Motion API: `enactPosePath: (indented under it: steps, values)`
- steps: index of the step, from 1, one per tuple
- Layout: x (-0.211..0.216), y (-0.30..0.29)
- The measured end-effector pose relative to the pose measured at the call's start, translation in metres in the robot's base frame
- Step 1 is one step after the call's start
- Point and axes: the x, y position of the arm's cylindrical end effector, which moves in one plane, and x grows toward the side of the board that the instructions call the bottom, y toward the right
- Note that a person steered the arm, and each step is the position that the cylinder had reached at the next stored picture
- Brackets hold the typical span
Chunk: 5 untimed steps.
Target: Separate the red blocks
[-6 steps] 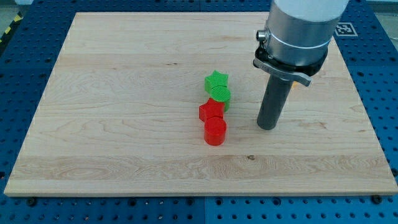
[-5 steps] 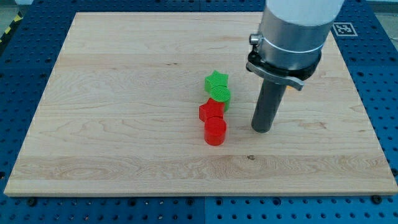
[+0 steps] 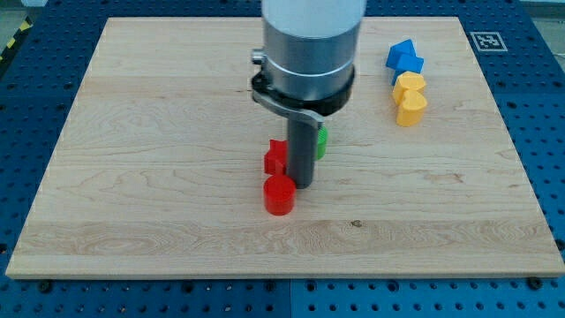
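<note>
A red cylinder block (image 3: 279,194) lies near the board's middle, toward the view's bottom. A second red block (image 3: 275,157) sits just above it, a small gap between them; its shape is partly hidden by the rod. My tip (image 3: 303,184) rests on the board right beside both red blocks, on their right, touching or nearly touching them. A green block (image 3: 322,139) peeks out to the right of the rod, mostly hidden; any other green block is hidden behind the arm.
Two blue blocks (image 3: 403,57) and two yellow blocks (image 3: 410,95) stand in a column at the view's upper right. The wooden board (image 3: 132,177) lies on a blue perforated table. A marker tag (image 3: 487,41) sits at the top right corner.
My tip has swept left from the right of the blocks into the red pair. Both red blocks have shifted left, the cylinder also down. The blue and yellow blocks are now uncovered.
</note>
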Motion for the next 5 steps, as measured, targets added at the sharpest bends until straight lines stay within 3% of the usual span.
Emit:
enactPosePath:
  steps: [2, 5]
  values:
    - [0.028, 0.022]
    - [0.033, -0.011]
